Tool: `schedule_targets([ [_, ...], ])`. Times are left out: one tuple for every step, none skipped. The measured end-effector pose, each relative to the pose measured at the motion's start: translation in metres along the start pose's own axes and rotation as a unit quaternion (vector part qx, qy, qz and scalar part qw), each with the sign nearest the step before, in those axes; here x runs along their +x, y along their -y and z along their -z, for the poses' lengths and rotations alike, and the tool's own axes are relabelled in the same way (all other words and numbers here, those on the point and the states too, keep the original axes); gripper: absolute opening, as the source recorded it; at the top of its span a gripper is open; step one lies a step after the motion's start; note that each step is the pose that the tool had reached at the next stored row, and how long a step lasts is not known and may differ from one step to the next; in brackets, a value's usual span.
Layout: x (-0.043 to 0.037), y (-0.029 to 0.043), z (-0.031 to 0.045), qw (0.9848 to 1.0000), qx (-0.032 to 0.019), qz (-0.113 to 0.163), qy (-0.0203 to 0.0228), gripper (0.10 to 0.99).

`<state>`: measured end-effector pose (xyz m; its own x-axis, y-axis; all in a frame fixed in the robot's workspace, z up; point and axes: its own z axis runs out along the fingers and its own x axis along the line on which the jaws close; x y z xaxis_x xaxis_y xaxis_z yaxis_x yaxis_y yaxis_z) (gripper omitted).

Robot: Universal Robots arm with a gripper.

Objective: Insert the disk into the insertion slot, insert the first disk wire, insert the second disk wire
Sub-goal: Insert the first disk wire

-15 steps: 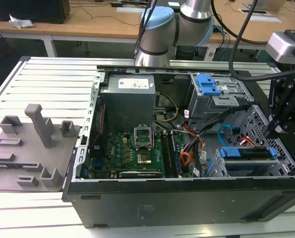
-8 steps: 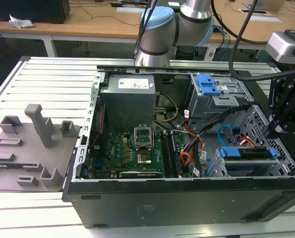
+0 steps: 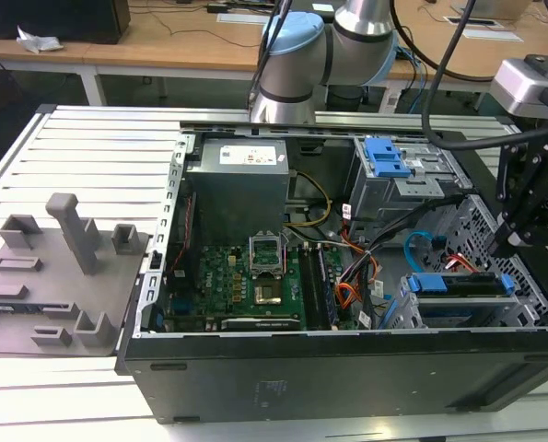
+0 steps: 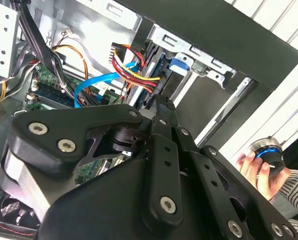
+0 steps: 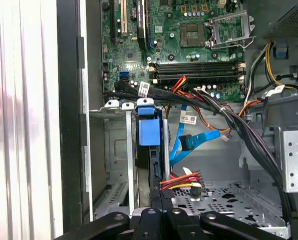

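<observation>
The disk (image 3: 458, 284) sits in its blue carrier inside the insertion slot (image 3: 439, 313), the grey perforated cage at the front of the exterior view's right. In both wrist views its blue tab (image 5: 150, 131) (image 4: 179, 65) faces out. My gripper (image 3: 499, 241) hangs over the disk's far end. Its fingertips (image 5: 161, 196) (image 4: 161, 105) are shut together in the air, clear of the disk. A red-yellow-black wire bundle (image 5: 181, 181) (image 4: 136, 72) meets the disk there. The second disk wire (image 3: 413, 247), a light-blue loop (image 4: 96, 82), hangs loose beside it with its dark plug (image 5: 186, 142) free.
A grey cage with a blue latch (image 3: 384, 157) stands behind the slot. The motherboard (image 3: 246, 276), power supply (image 3: 237, 184), orange cable (image 3: 347, 296) and black cable bundle (image 5: 239, 125) crowd the case. A grey fixture plate (image 3: 52, 267) lies beside it. A hand (image 4: 249, 167) holds a knob.
</observation>
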<state>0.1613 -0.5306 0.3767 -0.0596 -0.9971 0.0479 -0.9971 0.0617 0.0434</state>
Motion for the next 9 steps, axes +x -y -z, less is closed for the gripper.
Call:
schedule_targets([
  [0.0002,-0.0023,-0.0002,1.0000,0.0000,0.000,0.0001,0.106],
  [0.0004,-0.0061,-0.0003,1.0000,0.0000,0.000,0.0001,0.106],
  [0.0006,-0.0096,-0.0005,1.0000,0.0000,0.000,0.0000,0.106],
  [0.0007,-0.0121,-0.0006,1.0000,0.0000,0.000,0.0001,0.106],
  [0.0009,-0.0143,-0.0007,1.0000,0.0000,0.000,0.0000,0.106],
  [0.0010,-0.0164,-0.0008,1.0000,0.0000,0.000,0.0000,0.106],
  [0.0011,-0.0185,-0.0009,1.0000,0.0000,0.000,0.0001,0.106],
  [0.0013,-0.0211,-0.0010,1.0000,0.0000,0.000,0.0000,0.106],
  [0.0014,-0.0232,-0.0011,1.0000,0.0000,0.000,0.0001,0.106],
])
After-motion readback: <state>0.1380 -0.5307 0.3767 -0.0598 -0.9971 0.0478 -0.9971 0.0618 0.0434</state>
